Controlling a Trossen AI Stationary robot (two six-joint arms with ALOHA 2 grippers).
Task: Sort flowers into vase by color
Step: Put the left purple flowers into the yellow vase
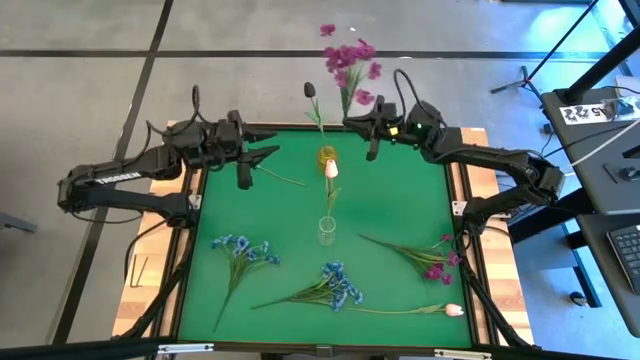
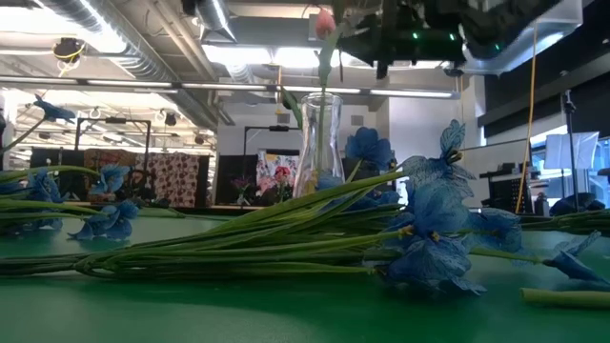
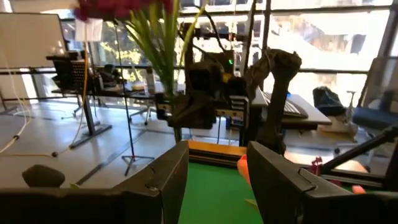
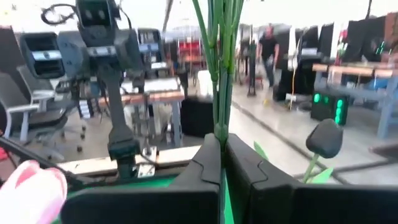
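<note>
Right gripper point(image 1: 372, 150) is raised over the table's 12–1 o'clock edge, jaws clamped on the green stems of a magenta spray point(image 1: 350, 62); the blossoms are seen past the table's far edge in the high view. In the right wrist view the stems point(image 4: 221, 68) run straight up from between the closed fingers point(image 4: 208, 168).

Left gripper point(image 1: 243, 180) is held at about 10–11 o'clock, jaws apart, nothing between them; a lone green stem point(image 1: 285, 178) lies just beside its tip on the green table point(image 1: 390, 200).

Near the table's 12 o'clock edge, an amber vase point(image 1: 328, 155) is seen with a near-black tulip point(image 1: 311, 90) leaning out toward 12. Just toward 6 from it, a clear vase point(image 1: 327, 230) holds a pale pink tulip point(image 1: 331, 170); the low view shows the glass point(image 2: 320, 143) upright with the bud point(image 2: 324, 23) at top.

Still lying loose on the table:
- blue spray point(image 1: 240, 250) at 8 o'clock
- second blue spray point(image 1: 335, 283) at 6 o'clock
- magenta spray point(image 1: 430, 260) at 4 o'clock
- pink tulip point(image 1: 453, 310) at 5 o'clock, flat, bud pointing toward 3
</note>
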